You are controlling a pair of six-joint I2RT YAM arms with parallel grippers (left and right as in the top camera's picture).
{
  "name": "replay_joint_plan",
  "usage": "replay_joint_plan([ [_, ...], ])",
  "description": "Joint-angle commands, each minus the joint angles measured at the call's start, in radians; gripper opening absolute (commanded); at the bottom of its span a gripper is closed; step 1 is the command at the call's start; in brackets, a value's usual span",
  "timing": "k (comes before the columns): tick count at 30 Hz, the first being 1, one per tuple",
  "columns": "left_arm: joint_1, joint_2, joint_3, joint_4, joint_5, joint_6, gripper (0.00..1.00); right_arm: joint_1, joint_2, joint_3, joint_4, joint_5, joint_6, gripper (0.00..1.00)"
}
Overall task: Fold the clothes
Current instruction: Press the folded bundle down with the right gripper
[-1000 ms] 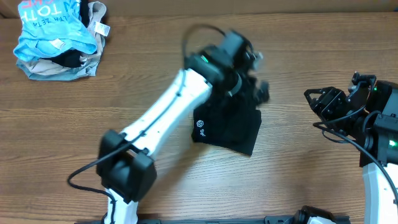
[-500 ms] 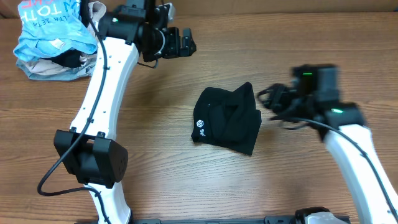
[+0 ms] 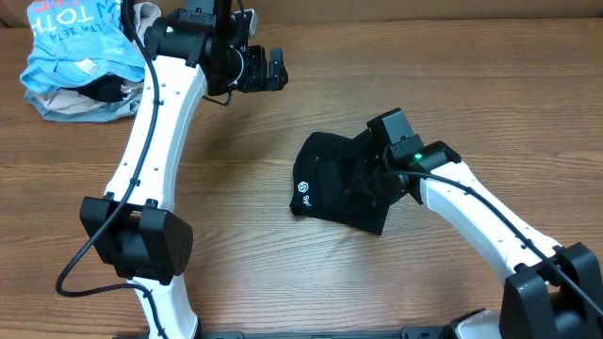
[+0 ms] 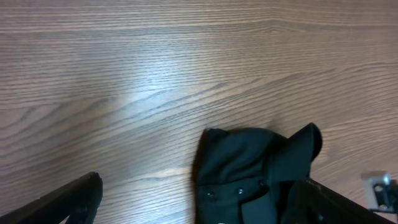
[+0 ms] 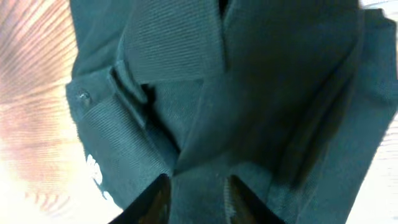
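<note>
Looking down on a wooden table (image 3: 283, 282), mostly bare grain. Finding the left arm (image 3: 155, 122) reaching toward the far edge and the right arm (image 3: 471, 212) slanting in from the near right. Noticing a heap at the far left corner — a light-blue garment (image 3: 71, 42) with white lettering lying over a beige garment (image 3: 85, 110), well apart from the rest. Spotting the black T-shirt (image 3: 334, 193) lying bunched near the table's middle, small white logo (image 3: 303, 186) facing up at its left edge. Seeing the left gripper (image 3: 264, 71) hanging spread wide, grasping nothing. Catching the right gripper (image 5: 196, 196) hovering just above the shirt's folds, fingertips (image 5: 155, 199) narrowly parted — failing to tell whether pinching cloth, with the wrist blocking the overhead view.
</note>
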Motion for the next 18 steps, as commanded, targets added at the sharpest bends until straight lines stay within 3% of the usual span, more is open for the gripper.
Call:
replay_joint_plan([
  [1, -0.006, -0.008, 0.016, -0.016, -0.068, 0.048, 1.00, -0.002, -0.007, 0.000, -0.009, 0.040, -0.001, 0.30],
  [10, -0.006, -0.008, 0.016, -0.024, -0.105, 0.063, 1.00, 0.001, -0.007, 0.000, -0.024, 0.046, -0.004, 0.11],
  [13, -0.006, -0.008, 0.016, -0.022, -0.106, 0.063, 1.00, 0.001, -0.007, 0.005, -0.026, 0.019, -0.005, 0.10],
  [14, -0.006, -0.008, 0.016, -0.022, -0.106, 0.063, 1.00, 0.001, -0.007, 0.010, -0.026, -0.002, -0.021, 0.12],
  [18, -0.006, -0.008, 0.016, -0.020, -0.108, 0.063, 1.00, 0.006, -0.007, 0.024, -0.029, -0.046, -0.057, 0.39],
])
